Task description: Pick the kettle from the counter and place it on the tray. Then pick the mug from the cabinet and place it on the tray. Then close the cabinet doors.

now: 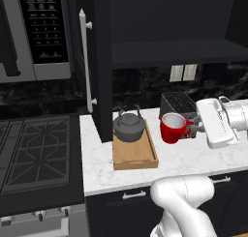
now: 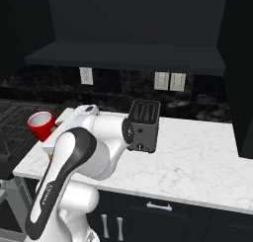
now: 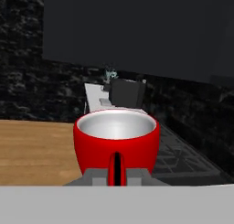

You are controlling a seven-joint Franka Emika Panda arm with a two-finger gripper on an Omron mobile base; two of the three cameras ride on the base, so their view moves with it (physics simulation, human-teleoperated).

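Note:
My gripper is shut on the handle of the red mug, holding it upright above the counter, just right of the wooden tray. The dark grey kettle stands on the tray's far end. In the hand view the mug is close, its handle pinched between my gripper fingers, with the wooden floor to the left. The right base view has the mug at the left, beyond my arm. The black cabinet stands open, its left door swung out.
A dark toaster sits right behind the mug, against the black backsplash. The gas stovetop lies left of the counter, with the microwave above it. The door's silver bar handle juts out above the tray's left side.

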